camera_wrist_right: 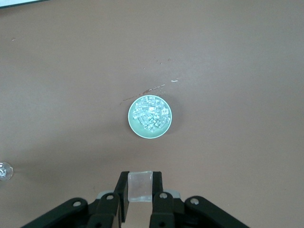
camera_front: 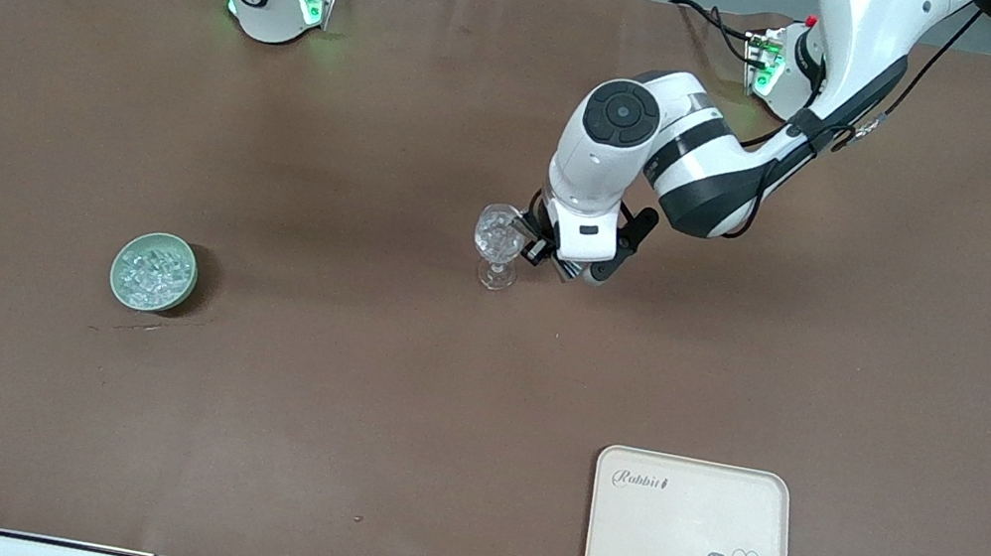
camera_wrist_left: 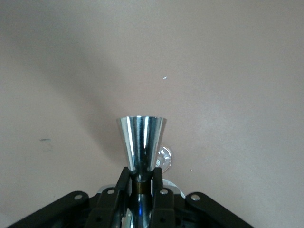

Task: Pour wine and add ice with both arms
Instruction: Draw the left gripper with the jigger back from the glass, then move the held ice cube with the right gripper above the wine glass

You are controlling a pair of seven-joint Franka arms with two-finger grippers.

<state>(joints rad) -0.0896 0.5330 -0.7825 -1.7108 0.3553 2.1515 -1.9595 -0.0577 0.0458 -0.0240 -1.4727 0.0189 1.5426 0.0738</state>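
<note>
Beside the stemmed glass, left gripper pinches a steel jigger; right gripper clamps an ice cube.

A cream rabbit-print tray lies near the front camera.

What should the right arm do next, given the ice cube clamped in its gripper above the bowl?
Probably carry it toward the left arm's end of the table and stop over the stemmed glass. The right gripper is shut on an ice cube, high over the green bowl, so picking looks done. The left gripper holds a metal jigger right beside the glass, so approach from above.
</note>
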